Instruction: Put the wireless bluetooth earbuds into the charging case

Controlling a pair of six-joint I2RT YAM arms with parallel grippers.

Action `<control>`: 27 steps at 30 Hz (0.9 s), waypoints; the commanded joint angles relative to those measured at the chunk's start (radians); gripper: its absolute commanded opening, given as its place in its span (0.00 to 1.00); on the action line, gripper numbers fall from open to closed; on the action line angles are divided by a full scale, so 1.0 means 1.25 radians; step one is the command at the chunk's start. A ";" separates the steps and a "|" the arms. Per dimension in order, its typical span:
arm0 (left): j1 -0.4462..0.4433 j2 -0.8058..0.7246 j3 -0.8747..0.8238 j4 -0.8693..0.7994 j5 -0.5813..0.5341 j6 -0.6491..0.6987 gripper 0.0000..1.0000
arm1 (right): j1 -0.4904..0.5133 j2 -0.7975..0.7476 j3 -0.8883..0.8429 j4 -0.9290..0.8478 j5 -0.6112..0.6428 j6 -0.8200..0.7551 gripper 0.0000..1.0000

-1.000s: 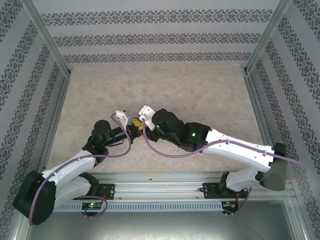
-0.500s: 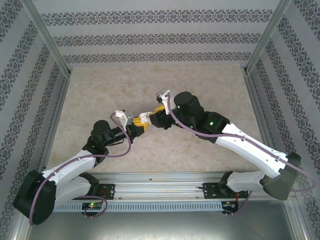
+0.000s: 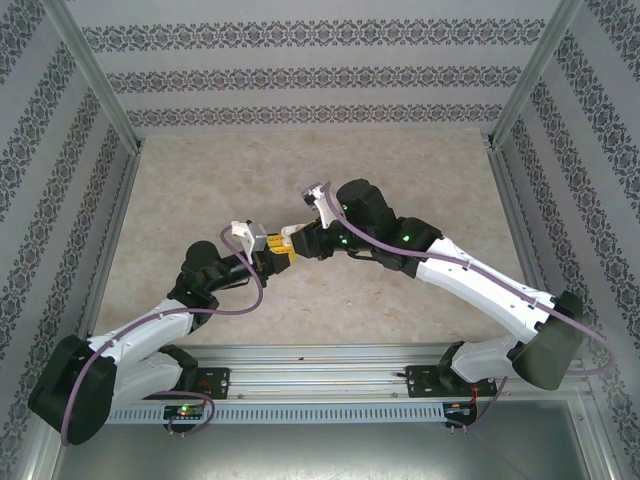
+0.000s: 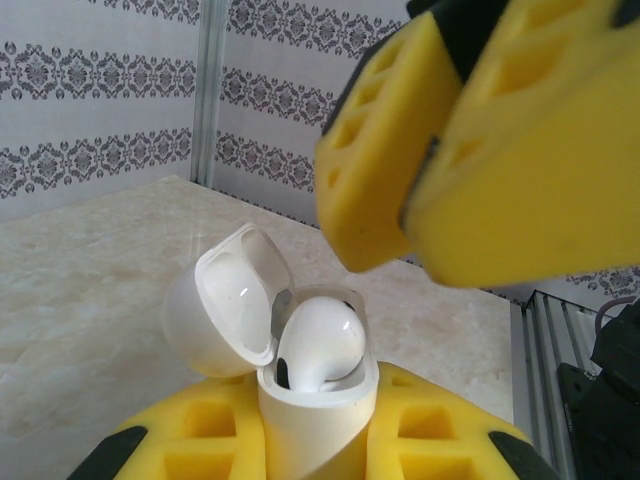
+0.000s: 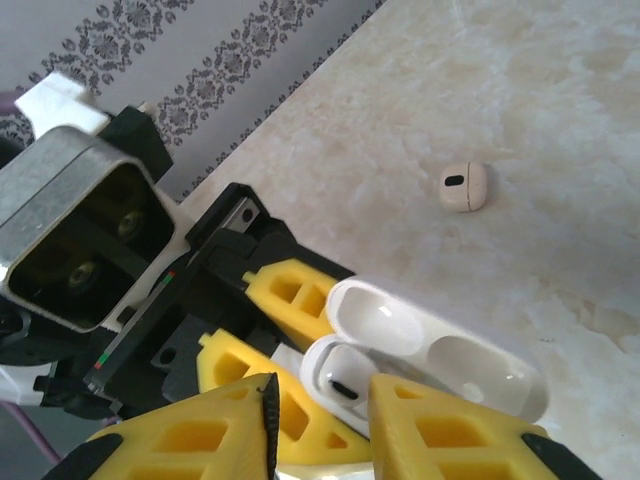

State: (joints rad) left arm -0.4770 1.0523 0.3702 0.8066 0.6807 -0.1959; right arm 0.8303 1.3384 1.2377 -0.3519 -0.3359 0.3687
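Earbud (image 4: 320,345) seated in open charging case (image 4: 318,425) looks light, glossy, slippery; nip its rounded head gently. Left claw (image 3: 275,256) pinches the case body, right claw (image 5: 320,400) hovers slightly spread.

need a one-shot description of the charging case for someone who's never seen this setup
At the middle of the table, where the two arms meet, the left gripper clamps the charging case, small, glossy and white, in its yellow fingers. Its lid is hinged open with a white earbud seated inside, unlike the tan rounded piece lying loose on the tabletop.
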 commanded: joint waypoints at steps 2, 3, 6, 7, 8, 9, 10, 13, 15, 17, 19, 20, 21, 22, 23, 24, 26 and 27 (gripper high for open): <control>-0.005 0.004 -0.017 0.092 0.037 0.000 0.00 | -0.024 -0.032 -0.026 0.041 -0.007 0.041 0.33; -0.006 0.004 -0.018 0.093 0.042 0.004 0.00 | -0.033 -0.041 -0.028 0.034 0.017 0.051 0.33; -0.004 -0.004 -0.019 0.080 0.046 0.020 0.00 | -0.074 -0.056 -0.029 -0.013 0.090 0.081 0.33; -0.004 -0.009 -0.019 0.069 0.043 0.028 0.00 | -0.093 -0.057 -0.032 -0.025 0.103 0.094 0.33; -0.004 -0.016 -0.019 0.053 0.041 0.037 0.00 | -0.117 -0.054 -0.033 -0.042 0.114 0.110 0.34; -0.004 -0.025 -0.020 0.035 0.039 0.049 0.00 | -0.139 -0.045 -0.034 -0.059 0.119 0.123 0.35; -0.004 -0.032 -0.021 0.019 0.034 0.057 0.00 | -0.157 -0.034 -0.032 -0.075 0.116 0.132 0.37; -0.004 -0.057 -0.029 -0.028 0.016 0.081 0.00 | -0.200 0.041 -0.017 -0.116 0.100 0.131 0.38; -0.004 -0.069 -0.037 -0.046 0.005 0.088 0.00 | -0.205 0.114 0.010 -0.138 0.102 0.102 0.38; -0.004 -0.075 -0.042 -0.061 -0.001 0.091 0.00 | -0.205 0.192 0.045 -0.152 0.091 0.080 0.38; -0.004 -0.077 -0.048 -0.068 -0.006 0.093 0.00 | -0.206 0.270 0.084 -0.152 0.086 0.064 0.37; -0.004 -0.078 -0.051 -0.071 -0.010 0.092 0.00 | -0.205 0.309 0.104 -0.145 0.083 0.057 0.37; -0.004 -0.078 -0.053 -0.072 -0.013 0.092 0.00 | -0.206 0.348 0.126 -0.138 0.079 0.044 0.36; -0.004 -0.078 -0.055 -0.074 -0.016 0.092 0.00 | -0.207 0.378 0.147 -0.135 0.080 0.031 0.36; -0.004 -0.077 -0.056 -0.077 -0.018 0.093 0.00 | -0.209 0.415 0.175 -0.136 0.076 0.015 0.36; -0.003 -0.076 -0.055 -0.083 -0.019 0.094 0.00 | -0.213 0.451 0.205 -0.145 0.071 -0.005 0.36; -0.002 -0.075 -0.053 -0.096 -0.022 0.097 0.00 | -0.221 0.514 0.268 -0.172 0.061 -0.043 0.37; -0.003 -0.075 -0.053 -0.103 -0.024 0.098 0.00 | -0.226 0.549 0.301 -0.189 0.056 -0.063 0.38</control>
State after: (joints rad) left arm -0.4770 0.9695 0.3050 0.6975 0.6636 -0.1009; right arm 0.5644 1.9617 1.5120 -0.5388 -0.2405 0.3866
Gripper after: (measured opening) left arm 0.192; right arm 0.376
